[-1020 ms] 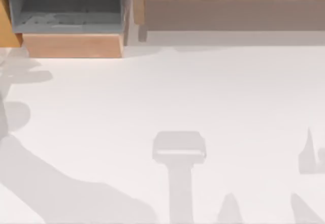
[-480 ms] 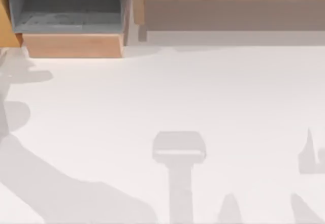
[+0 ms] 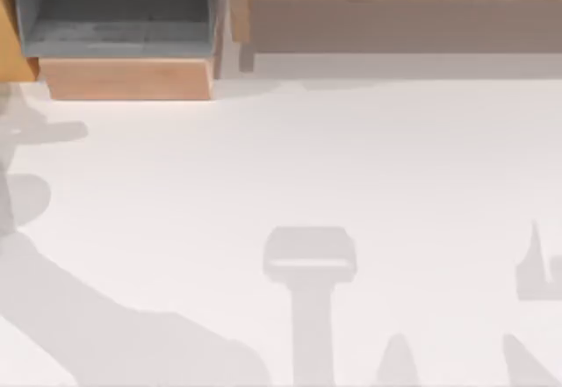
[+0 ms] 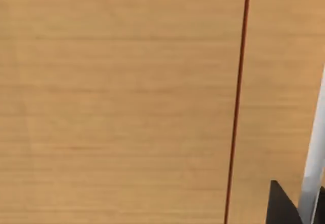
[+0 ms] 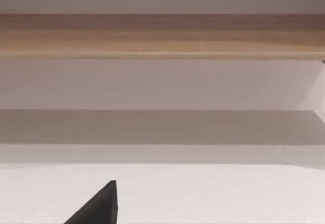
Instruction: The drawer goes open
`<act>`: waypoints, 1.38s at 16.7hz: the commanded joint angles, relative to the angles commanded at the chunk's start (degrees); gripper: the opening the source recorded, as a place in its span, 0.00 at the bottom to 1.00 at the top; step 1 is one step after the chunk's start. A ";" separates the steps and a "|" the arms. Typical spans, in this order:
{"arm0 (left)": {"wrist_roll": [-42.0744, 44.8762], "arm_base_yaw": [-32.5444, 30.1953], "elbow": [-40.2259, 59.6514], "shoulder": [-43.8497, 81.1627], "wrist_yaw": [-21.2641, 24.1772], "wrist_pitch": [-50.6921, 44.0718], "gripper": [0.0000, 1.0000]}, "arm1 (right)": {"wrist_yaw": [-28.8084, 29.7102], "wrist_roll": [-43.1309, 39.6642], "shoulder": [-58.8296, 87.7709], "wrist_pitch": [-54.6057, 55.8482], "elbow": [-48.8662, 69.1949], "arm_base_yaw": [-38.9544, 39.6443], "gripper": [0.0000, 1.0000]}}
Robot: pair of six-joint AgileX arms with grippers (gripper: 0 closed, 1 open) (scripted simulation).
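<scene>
The open cabinet compartment with grey inside stands at the surface's (image 3: 290, 168) far left corner (its long axis runs left-right); nothing lies inside. Fingers' state I cannot tell.

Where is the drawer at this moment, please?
In the top view the drawer is at the left edge, still shut, beside the cabinet's open grey compartment on its right.

The drawer (image 3: 123, 45) is still shut at the far left of the table. Its front panel is light wood, the walls and floor of the open compartment beside it are grey, and nothing lies inside.
</scene>
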 joint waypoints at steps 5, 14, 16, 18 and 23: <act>0.00 0.00 0.00 0.00 0.00 0.00 0.00 | 0.00 0.00 0.00 0.00 0.00 0.00 1.00; -0.18 2.59 -11.27 -4.44 3.07 5.17 0.00 | 0.00 0.00 0.00 0.00 0.00 0.00 1.00; -0.09 3.81 -14.79 -6.15 3.74 7.22 0.00 | 0.00 0.00 0.00 0.00 0.00 0.00 1.00; -0.10 4.27 -15.96 -6.77 3.98 7.96 0.00 | 0.00 0.00 0.00 0.00 0.00 0.00 1.00; -0.07 3.91 -16.78 -6.88 4.53 8.35 0.00 | 0.00 0.00 0.00 0.00 0.00 0.00 1.00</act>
